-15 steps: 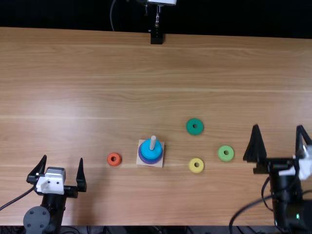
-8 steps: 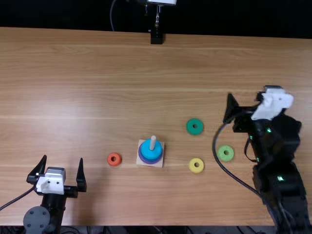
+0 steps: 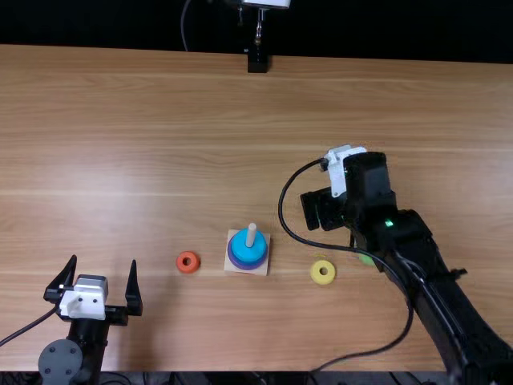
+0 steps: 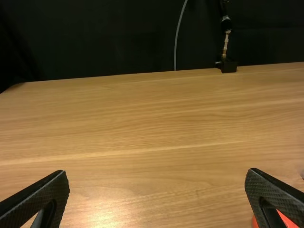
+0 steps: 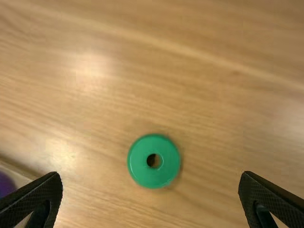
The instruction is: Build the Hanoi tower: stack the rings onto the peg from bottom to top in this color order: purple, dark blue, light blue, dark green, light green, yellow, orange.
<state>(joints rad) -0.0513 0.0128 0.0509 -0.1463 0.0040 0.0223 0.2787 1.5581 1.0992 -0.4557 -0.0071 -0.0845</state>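
The step in hand, as I judge it, is to take the dark green ring (image 5: pixel 137 164), because on the peg (image 3: pixel 252 235) the light blue ring (image 3: pixel 247 247) is the uppermost one, and under it shows a wider ring of purple tone (image 3: pixel 230 253); if a separate dark blue ring is between these two, I cannot tell for sure. The dark green ring lies flat on the table (image 3: pixel 120 160), to the right of the peg and somewhat beyond it. The right gripper (image 5: pixel 150 175) is above that ring, with its fingers wide apart and nothing between them in grasp. The next move calls, I think, for centring the fingers about the ring, going down straight, closing gently on its rim, and then carrying it above the peg so that the hole meets the tip. The yellow ring (image 3: pixel 316 277) and the light green ring (image 3: pixel 366 259), partly covered by the arm, wait to the right of the peg, and the orange ring (image 3: pixel 181 263) to its left. The left gripper (image 3: pixel 104 261), farther left from the peg, is also spread wide and empty
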